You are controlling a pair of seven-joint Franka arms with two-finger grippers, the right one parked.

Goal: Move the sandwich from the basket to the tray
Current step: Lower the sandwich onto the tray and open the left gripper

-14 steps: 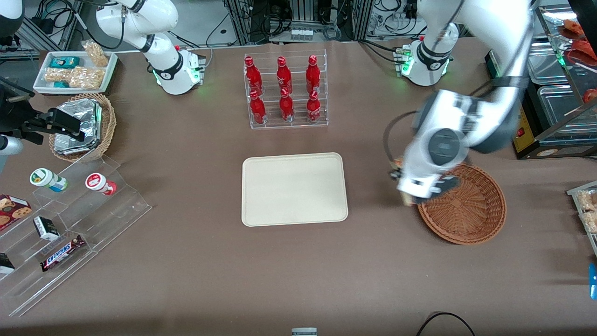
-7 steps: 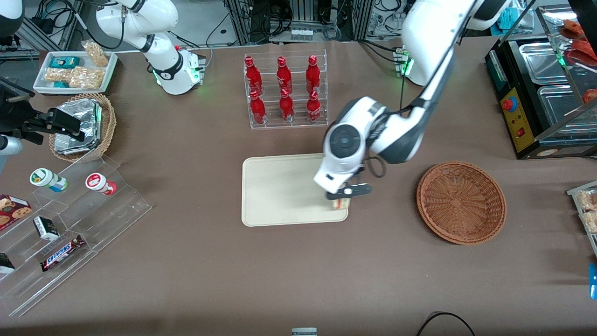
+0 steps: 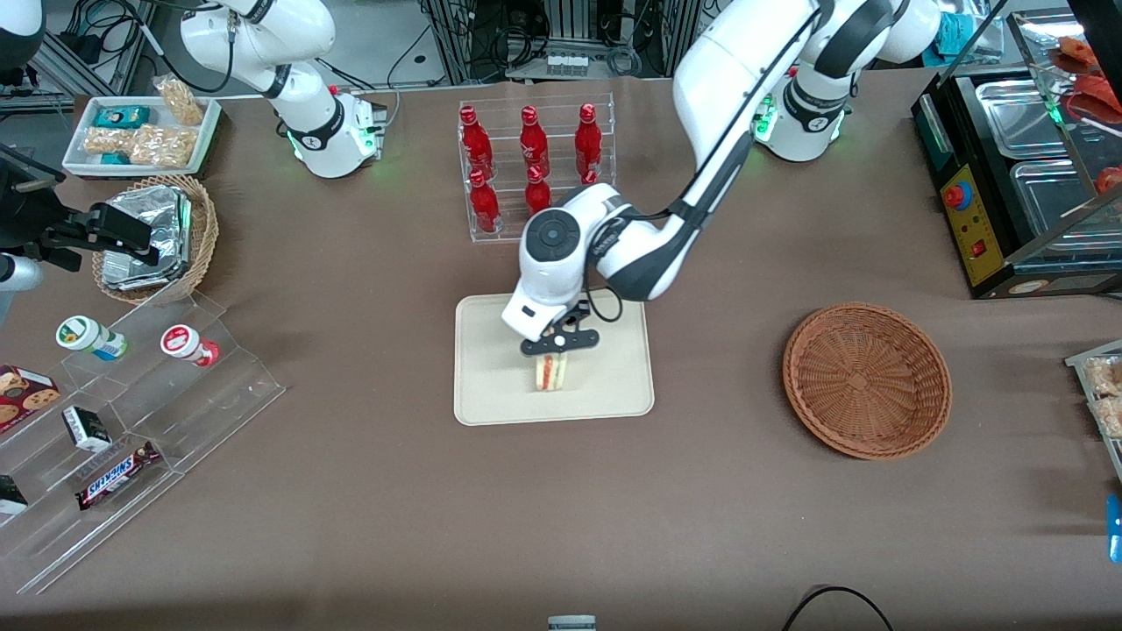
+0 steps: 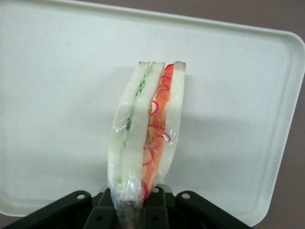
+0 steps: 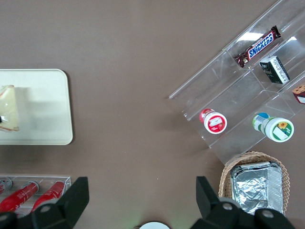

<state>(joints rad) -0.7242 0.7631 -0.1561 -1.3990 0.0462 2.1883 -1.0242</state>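
Tray [image 3: 491, 386], frame centre: cream, flat, receiving surface. Gripper [image 3: 556, 349], above tray's middle: fingers pinched on the sandwich's end, so the wedge hangs filling-edge outward. Sandwich [image 3: 550, 372]: clear-wrapped, over tray, contact with it unclear; release apparently pending. Basket [image 3: 868, 380], right of centre: nothing visible inside.

One sandwich [image 3: 550, 372], one tray [image 3: 491, 386], one gripper [image 3: 556, 349]. Two wicker baskets [image 3: 868, 380] [image 3: 200, 230]. Six red bottles [image 3: 478, 140], the last apparently half hidden; two yogurt cups [image 3: 89, 336].
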